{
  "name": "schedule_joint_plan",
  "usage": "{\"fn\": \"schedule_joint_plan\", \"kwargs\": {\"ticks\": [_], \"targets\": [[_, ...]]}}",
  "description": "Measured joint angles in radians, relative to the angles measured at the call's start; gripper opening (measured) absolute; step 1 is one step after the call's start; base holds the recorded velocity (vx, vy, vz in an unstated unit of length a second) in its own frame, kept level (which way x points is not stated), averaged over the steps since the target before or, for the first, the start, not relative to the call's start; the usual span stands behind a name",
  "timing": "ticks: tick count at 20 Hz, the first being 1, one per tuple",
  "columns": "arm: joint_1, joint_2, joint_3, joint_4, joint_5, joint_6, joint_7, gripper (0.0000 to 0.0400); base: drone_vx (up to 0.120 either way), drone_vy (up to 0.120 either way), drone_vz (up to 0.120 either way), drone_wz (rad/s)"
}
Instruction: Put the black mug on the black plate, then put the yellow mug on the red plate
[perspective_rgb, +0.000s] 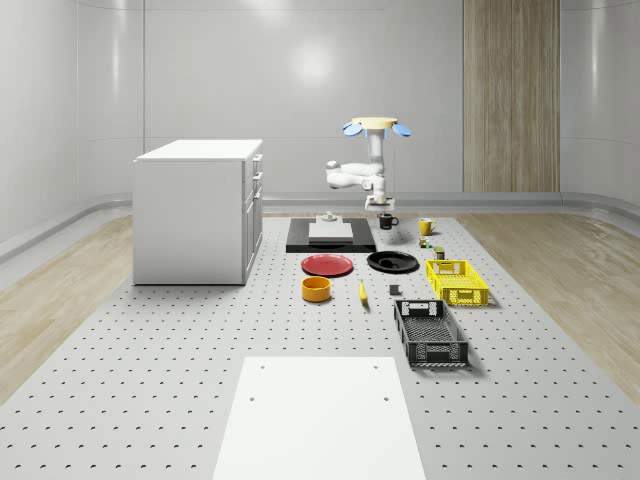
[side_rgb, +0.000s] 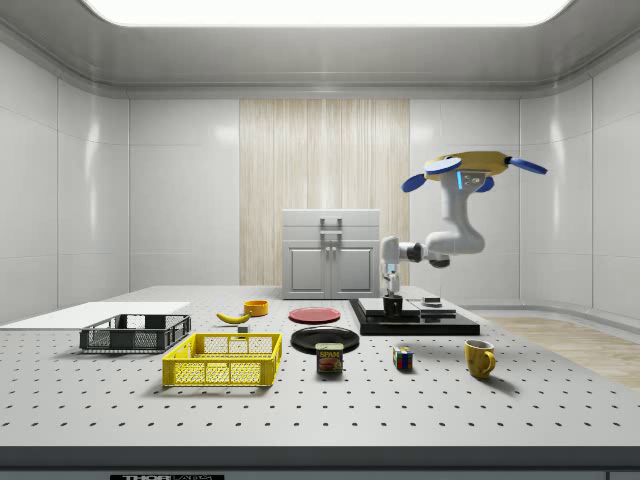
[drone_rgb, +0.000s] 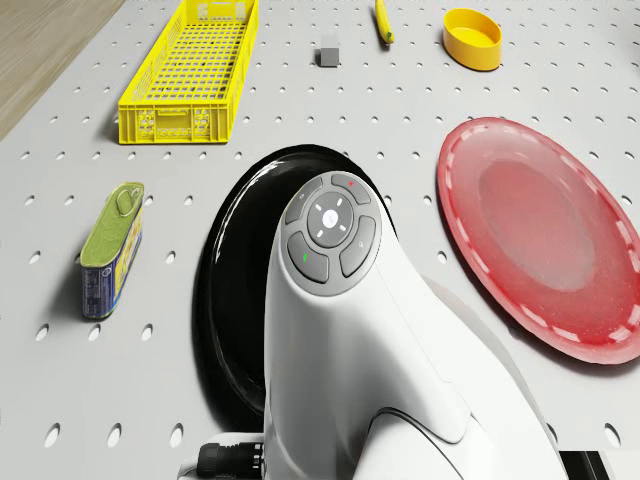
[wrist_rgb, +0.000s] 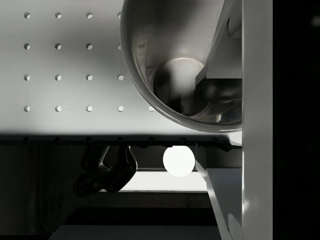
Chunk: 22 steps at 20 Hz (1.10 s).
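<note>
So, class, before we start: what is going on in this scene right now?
A flying drone with an arm hovers over the far end of the table. Its gripper holds the black mug in the air beside the black tray. The black plate and red plate are bare. The yellow mug stands untouched nearby.

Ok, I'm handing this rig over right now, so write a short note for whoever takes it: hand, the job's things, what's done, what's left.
Drone hovers over the table's far end, arm reaching down.
Hand is right at the black mug, a finger down inside the mug's rim in the wrist view; it has a grip.
Black mug is held in the air beside the dark base, not on the black plate.
Yellow mug stands on the table; red plate is bare.
Done: nothing placed. Left: both mugs.
</note>
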Motion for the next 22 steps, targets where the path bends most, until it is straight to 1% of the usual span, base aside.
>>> {"fn": "schedule_joint_plan", "kwargs": {"ticks": [22], "targets": [[-0.007, -0.037, 0.006, 0.001, 0.015, 0.035, 0.006, 0.011, 0.12, 0.0, 0.0, 0.0]]}}
